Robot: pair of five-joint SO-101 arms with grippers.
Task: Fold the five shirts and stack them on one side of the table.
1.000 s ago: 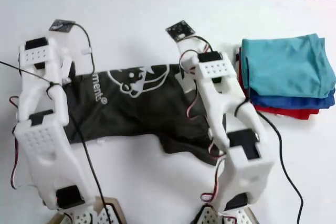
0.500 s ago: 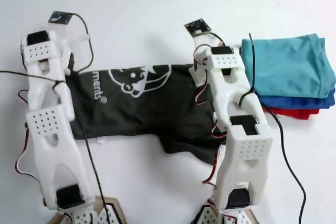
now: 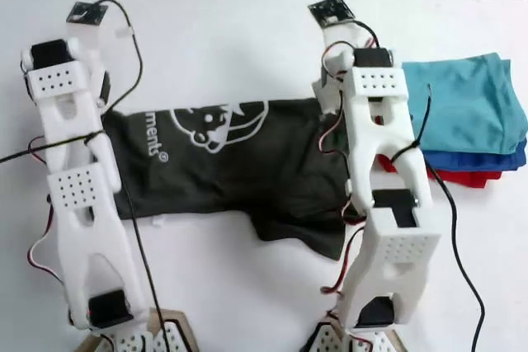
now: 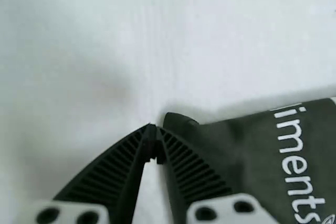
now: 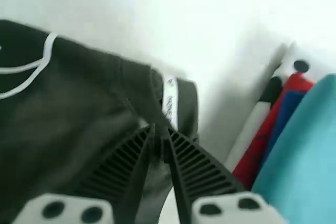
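Dark shirt (image 3: 231, 171) of soft cotton, printed in white, lies spread flat across the white table (image 3: 214, 30) between the two arms, with its printed lettering towards the left arm and a loose flap sagging towards the arm bases. From where I stand, each arm reaches over one end of it.

The left gripper (image 4: 152, 137) sits at the shirt's far corner beside the lettering. Its ribbed black fingers (image 4: 184, 166) are pressed together tip to tip, and the cloth's corner curls up right at the tips, seemingly pinched there.

The right gripper (image 5: 157, 132) is at the opposite far corner, near a small white label sewn into the fabric. Its fingers are closed too, with a ridge of the dark shirt drawn up between them.

Just beyond the right arm, at the table's right side, four folded shirts sit in a stack: a teal shirt (image 3: 470, 100) on top, a blue shirt (image 3: 487, 160) under it, then a red shirt (image 3: 466, 177), and a white shirt with black spots at the bottom. The stack lies just beside the dark shirt's right end.
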